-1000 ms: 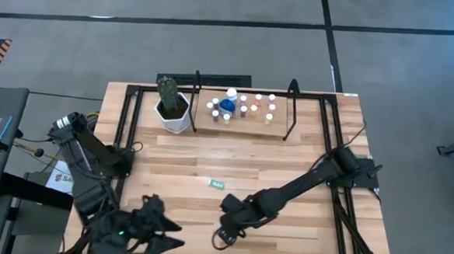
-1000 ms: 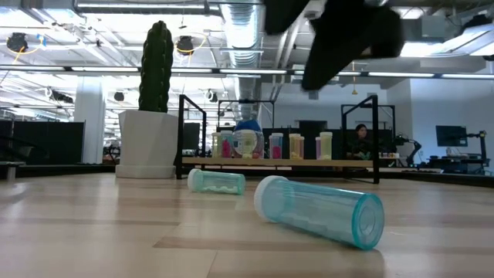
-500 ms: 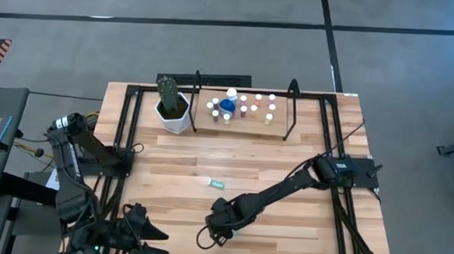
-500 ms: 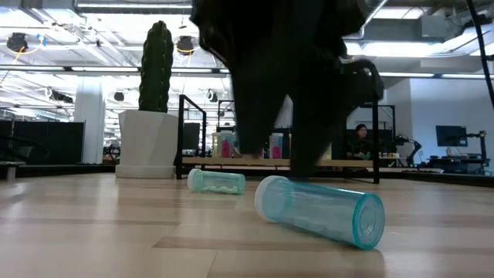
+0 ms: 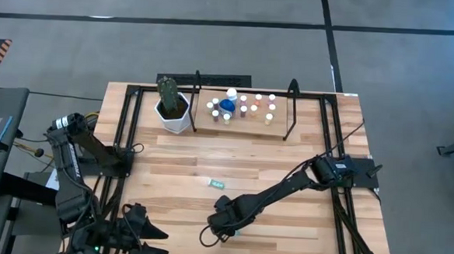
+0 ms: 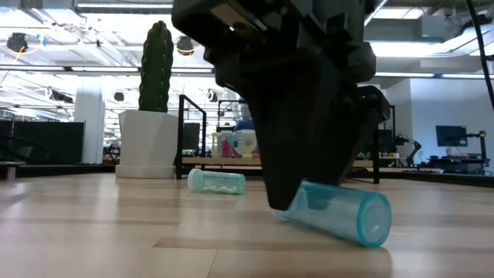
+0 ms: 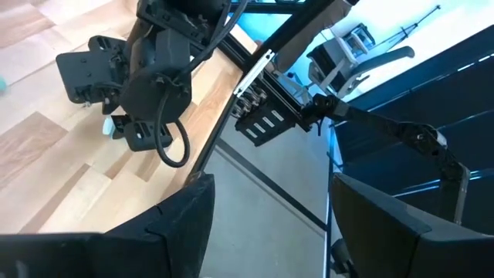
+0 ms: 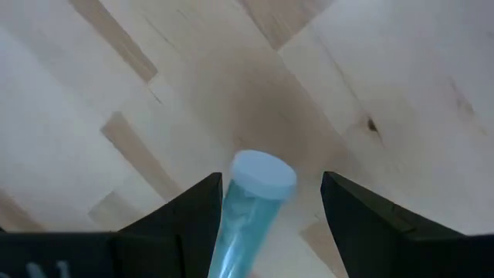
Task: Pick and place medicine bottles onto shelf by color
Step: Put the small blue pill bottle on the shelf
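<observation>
The right claw (image 8: 266, 212) is held open astride a lying teal bottle (image 8: 248, 202), apparently ungripped, at the worktop's (image 5: 288, 157) six o'clock edge, while the left claw (image 7: 270, 216) is parked open above the worktop's seven o'clock part.

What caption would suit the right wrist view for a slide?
Right gripper, jaws open, straddles a lying translucent teal plastic medicine bottle with white cap on the light wood-plank tabletop.

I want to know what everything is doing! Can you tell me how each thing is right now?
Near teal bottle: lying on its side on the table, between the right gripper's fingers, not lifted.
Far teal bottle: lying on its side, untouched.
Right gripper: open, lowered around the near teal bottle.
Left gripper: open, empty, raised over the table's near left part.
Shelf: holds upright bottles.
Cactus: upright in its white pot.
</observation>
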Controlling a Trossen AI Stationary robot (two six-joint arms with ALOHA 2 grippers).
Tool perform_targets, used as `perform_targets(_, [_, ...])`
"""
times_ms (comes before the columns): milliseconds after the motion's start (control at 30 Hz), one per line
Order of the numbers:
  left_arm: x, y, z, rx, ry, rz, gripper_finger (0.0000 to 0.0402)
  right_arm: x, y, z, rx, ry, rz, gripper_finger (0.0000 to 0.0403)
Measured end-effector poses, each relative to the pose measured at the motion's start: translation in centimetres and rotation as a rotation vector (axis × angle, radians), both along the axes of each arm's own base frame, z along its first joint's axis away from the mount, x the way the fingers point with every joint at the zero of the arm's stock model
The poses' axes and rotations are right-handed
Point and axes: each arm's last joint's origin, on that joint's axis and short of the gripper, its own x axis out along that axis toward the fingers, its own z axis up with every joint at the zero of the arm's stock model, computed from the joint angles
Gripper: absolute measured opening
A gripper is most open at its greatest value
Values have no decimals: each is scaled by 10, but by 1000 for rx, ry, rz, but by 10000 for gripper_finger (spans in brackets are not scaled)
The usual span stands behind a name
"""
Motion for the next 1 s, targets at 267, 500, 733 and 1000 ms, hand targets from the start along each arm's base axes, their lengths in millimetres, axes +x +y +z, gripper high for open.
perform_targets(267, [0,1,0,4,-11,18,242,1,0,0,-20,-15,12,239])
perform_targets(500, [0,1,1,2,-17,27,242,-3,-2,-10,-17,-6,8,194])
perform_targets(733, [0,1,1,3,-23,37,242,-4,0,-12,-11,-15,10,148])
perform_targets(1000, [1,1,1,-8,-29,53,242,0,3,-4,2,-24,32,127])
